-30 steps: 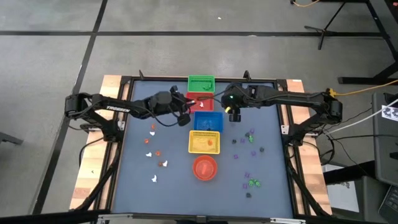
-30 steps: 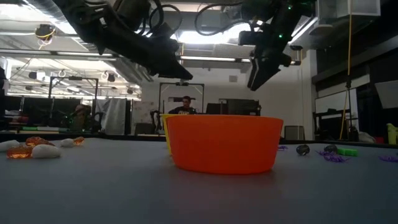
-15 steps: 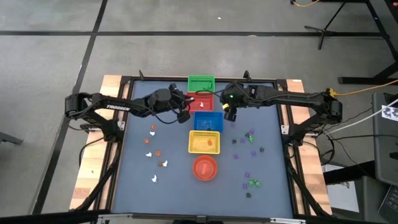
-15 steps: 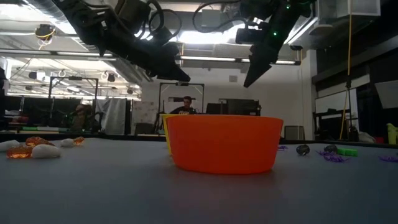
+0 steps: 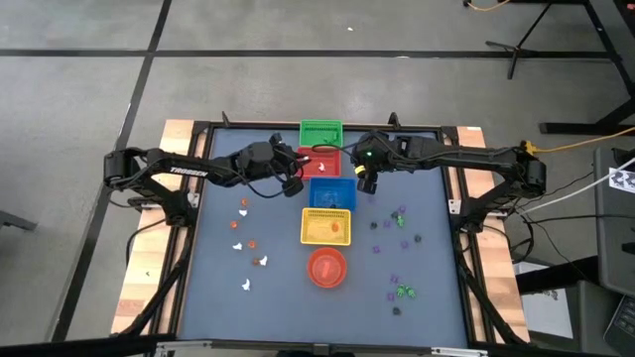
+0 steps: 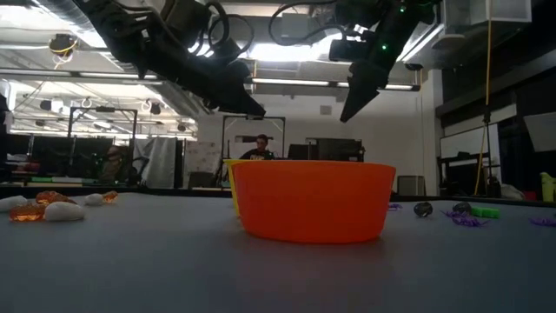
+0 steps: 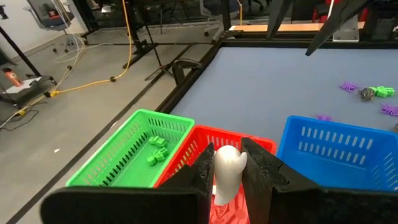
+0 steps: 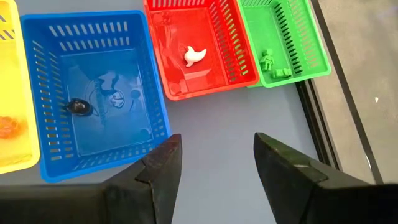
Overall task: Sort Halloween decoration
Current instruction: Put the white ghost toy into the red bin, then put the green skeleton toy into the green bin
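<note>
The Halloween decoration lies in two loose groups on the table: white and orange trinkets (image 5: 244, 238) on the left, purple, green and dark ones (image 5: 398, 222) on the right. My left gripper (image 7: 227, 167) hangs over the red basket (image 5: 319, 160), shut on a white ghost trinket (image 7: 228, 163). My right gripper (image 8: 216, 142) hovers open and holds nothing, above bare table beside the red basket (image 8: 200, 43) and the blue basket (image 8: 93, 93). Another white ghost (image 8: 193, 55) lies in the red basket, green trinkets (image 8: 268, 61) in the green one and a dark trinket (image 8: 78, 107) in the blue one. My left gripper pinches the white ghost's lower body (image 7: 219, 182) between its two fingers. The ghost's rounded top (image 7: 229, 154) sticks out past the fingertips. The fingers come from the table's left, slanting slightly down. The ghost is lifted clear, above the red basket.
Green (image 5: 320, 132), red, blue (image 5: 331, 192) and yellow (image 5: 326, 226) baskets stand in a row down the table's middle, with a red-orange bowl (image 5: 327, 267) at the near end. An orange trinket lies in the yellow basket. More trinkets (image 5: 401, 292) lie near the right front.
My right gripper has rolled about its own axis and stays open near the blue basket's far right corner. My left gripper keeps the white ghost over the red basket.
</note>
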{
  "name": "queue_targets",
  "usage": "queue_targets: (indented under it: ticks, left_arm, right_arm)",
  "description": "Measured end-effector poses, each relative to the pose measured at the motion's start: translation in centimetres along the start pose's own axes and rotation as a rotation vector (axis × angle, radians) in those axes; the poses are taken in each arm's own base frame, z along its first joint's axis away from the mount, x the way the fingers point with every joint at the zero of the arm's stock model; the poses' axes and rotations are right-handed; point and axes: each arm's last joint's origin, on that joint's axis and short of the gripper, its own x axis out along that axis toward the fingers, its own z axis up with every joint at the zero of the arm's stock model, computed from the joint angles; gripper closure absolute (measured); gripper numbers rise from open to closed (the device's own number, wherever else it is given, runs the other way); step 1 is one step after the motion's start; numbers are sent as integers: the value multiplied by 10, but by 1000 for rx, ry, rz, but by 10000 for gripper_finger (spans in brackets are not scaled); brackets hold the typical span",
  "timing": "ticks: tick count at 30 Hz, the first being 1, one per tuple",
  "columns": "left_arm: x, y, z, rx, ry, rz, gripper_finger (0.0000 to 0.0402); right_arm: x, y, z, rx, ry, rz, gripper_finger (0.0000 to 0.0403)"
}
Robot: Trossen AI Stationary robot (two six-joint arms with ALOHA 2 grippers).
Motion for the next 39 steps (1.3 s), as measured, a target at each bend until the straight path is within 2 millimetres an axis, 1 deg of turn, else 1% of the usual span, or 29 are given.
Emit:
queue_targets:
  ticks: [7,17,24,29,34,39]
  left_arm:
    - [0,0,0,-2,3,2,354]
    - [2,12,-3,-12,18,58,293]
    - [2,13,-3,-14,19,62,272]
    - [2,13,-3,-14,19,61,271]
    - [2,13,-3,-14,20,59,271]
    - [2,13,-3,-14,20,59,271]
  right_arm:
    - [0,0,0,0,0,0,205]
    - [0,0,0,0,0,0,205]
    - [0,1,-2,-4,20,31,205]
    - [-5,4,-11,45,96,114,205]
    - [-14,8,-27,134,242,221,205]
    - [-20,22,-39,184,393,231,205]
